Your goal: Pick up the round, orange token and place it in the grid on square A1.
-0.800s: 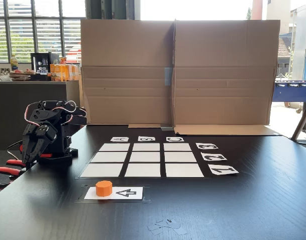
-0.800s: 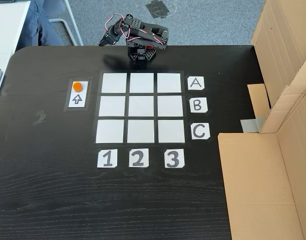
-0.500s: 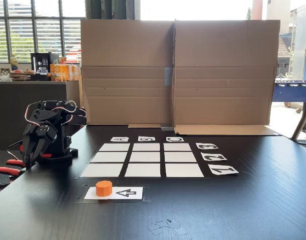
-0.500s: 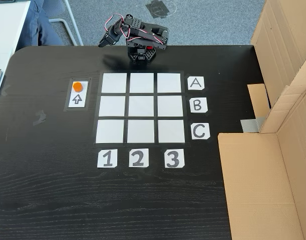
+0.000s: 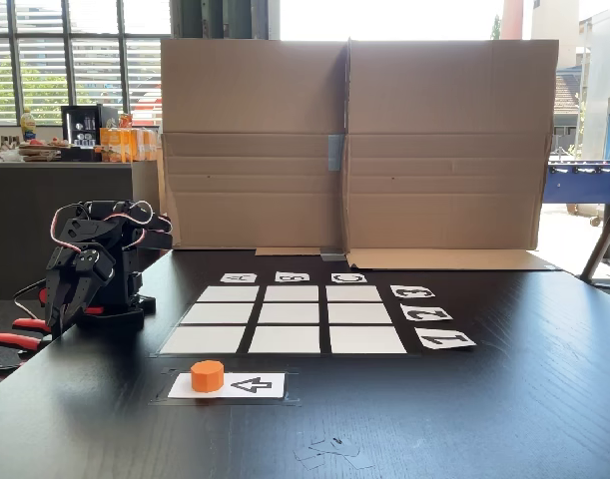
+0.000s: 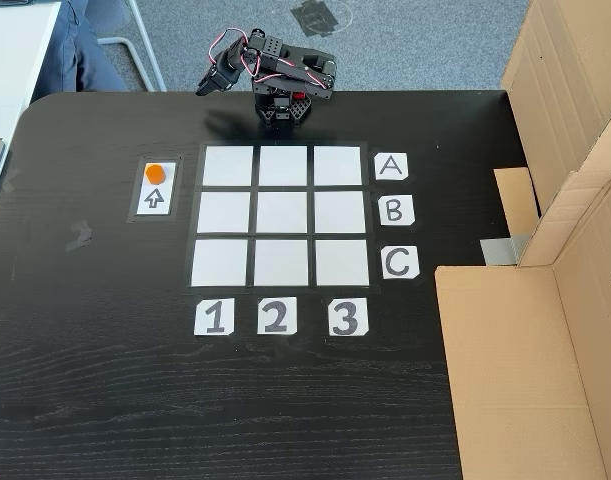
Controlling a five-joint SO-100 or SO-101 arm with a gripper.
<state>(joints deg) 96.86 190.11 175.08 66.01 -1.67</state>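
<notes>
The orange token (image 5: 207, 375) (image 6: 156, 172) stands on one end of a white card with a black arrow (image 5: 247, 384) (image 6: 155, 197), beside the grid (image 5: 285, 319) (image 6: 280, 216). Square A1 (image 5: 203, 340) (image 6: 226, 166) is bare; it is the corner square nearest the token. The black arm sits folded at the table edge beyond the A row. Its gripper (image 5: 61, 311) (image 6: 206, 86) hangs downward with the fingers together and nothing between them, well away from the token.
A tall cardboard wall (image 5: 354, 145) (image 6: 560, 250) stands along the side of the table past column 3. Red clamps (image 5: 15, 334) hold the arm's base at the edge. Small tape scraps (image 5: 329, 451) lie near the front edge.
The arm has shifted very slightly, its gripper end creeping a little to the left in the top-down view. Token and cards are unmoved.
</notes>
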